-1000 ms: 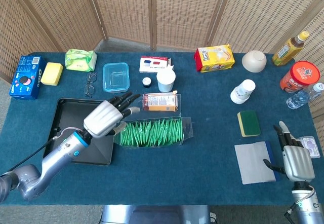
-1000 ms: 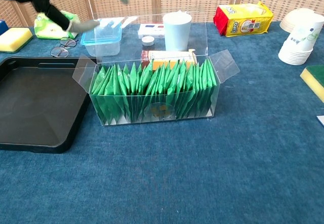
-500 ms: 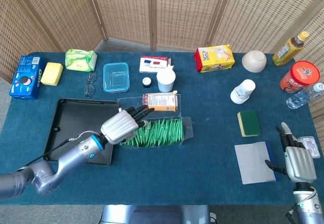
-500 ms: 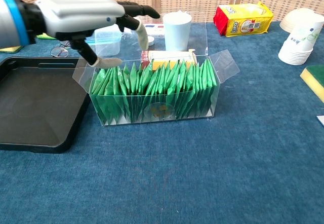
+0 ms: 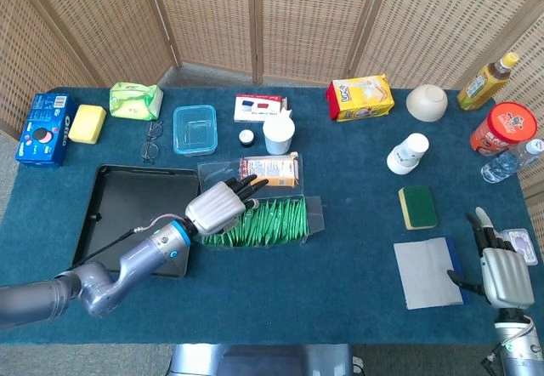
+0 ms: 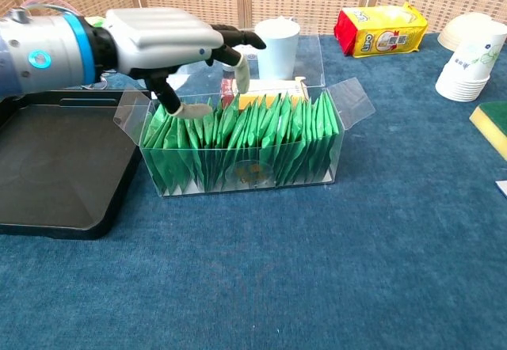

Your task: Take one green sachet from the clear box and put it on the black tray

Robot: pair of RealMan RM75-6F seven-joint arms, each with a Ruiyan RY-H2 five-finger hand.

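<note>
A clear box (image 5: 313,214) (image 6: 348,104) packed with several upright green sachets (image 5: 272,220) (image 6: 261,132) stands mid-table, its flaps open. My left hand (image 5: 223,205) (image 6: 170,43) hovers over the box's left end, fingers spread above the sachet tops, thumb low near the leftmost sachets; nothing is held. The black tray (image 5: 110,210) (image 6: 55,168) lies just left of the box, with nothing on it. My right hand (image 5: 500,267) hovers far right near the table's front edge, fingers extended, holding nothing.
Behind the box stand an orange carton (image 5: 270,170), a white cup (image 5: 278,134) (image 6: 277,47), a small jar (image 5: 246,137) and a blue-lidded container (image 5: 194,128). A grey cloth (image 5: 427,272) and a green sponge (image 5: 417,207) lie near my right hand. Snacks, bottles and cups line the back.
My left hand moved right from over the tray's edge and lowered over the box's left end, the thumb dropping toward the sachets. The right hand stayed put.
</note>
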